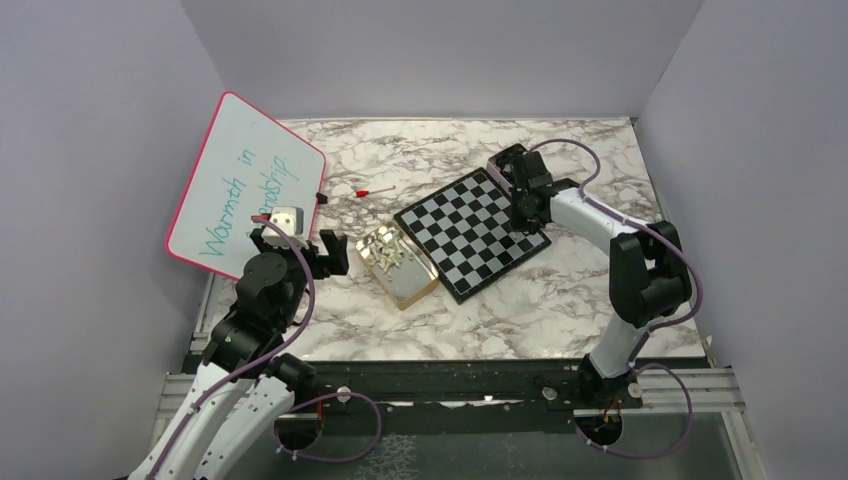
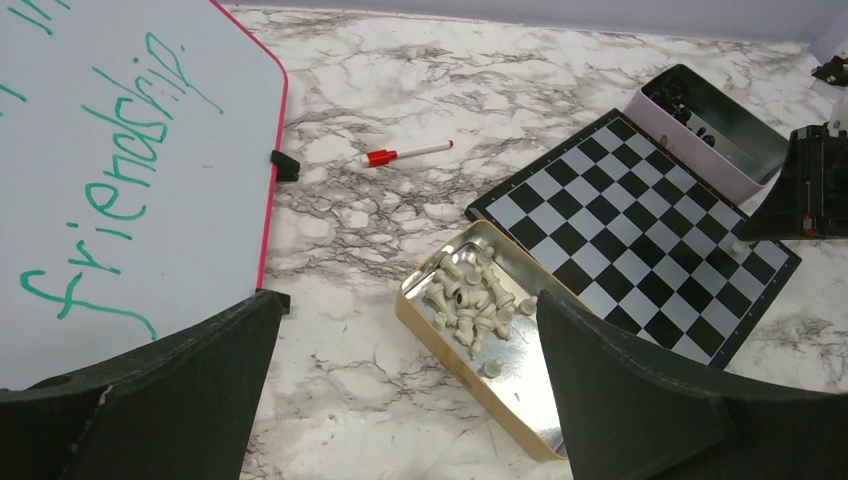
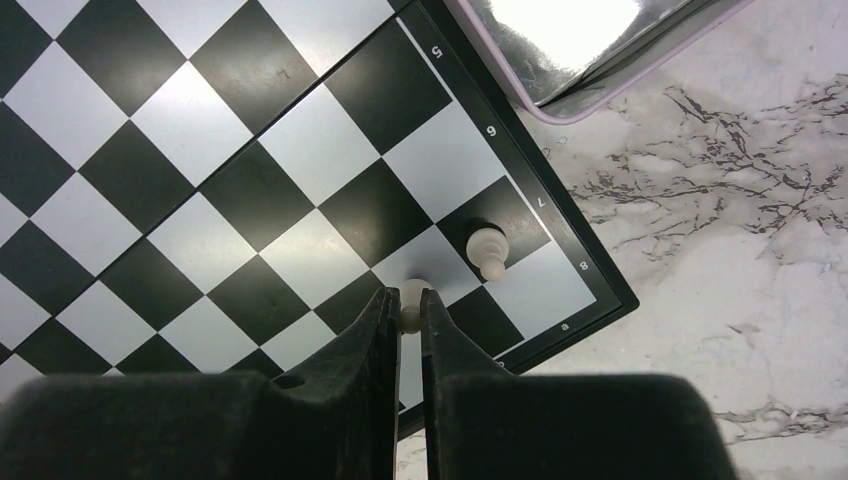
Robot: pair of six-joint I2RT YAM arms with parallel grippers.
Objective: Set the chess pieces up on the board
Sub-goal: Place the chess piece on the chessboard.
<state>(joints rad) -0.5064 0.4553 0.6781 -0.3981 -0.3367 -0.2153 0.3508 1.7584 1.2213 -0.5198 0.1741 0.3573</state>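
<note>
The chequered board (image 1: 470, 232) lies at mid-table, turned diagonally. My right gripper (image 3: 404, 300) is shut on a pale chess piece (image 3: 412, 293) over a white square near the board's corner, by the rim letter "a". A second pale pawn (image 3: 487, 250) stands alone on the black square beside it. In the top view the right gripper (image 1: 520, 198) is over the board's right corner. Several pale pieces (image 2: 470, 298) lie heaped in a gold tin (image 2: 440, 345) by the board's left edge. My left gripper (image 2: 400, 400) is open and empty, above the marble near that tin.
A pale-rimmed tin (image 2: 740, 175) holding black pieces lies beyond the board's far edge. A pink-framed whiteboard (image 1: 245, 185) leans at the left. A red-capped marker (image 1: 372, 190) lies on the marble to the left of the board. Grey walls enclose three sides.
</note>
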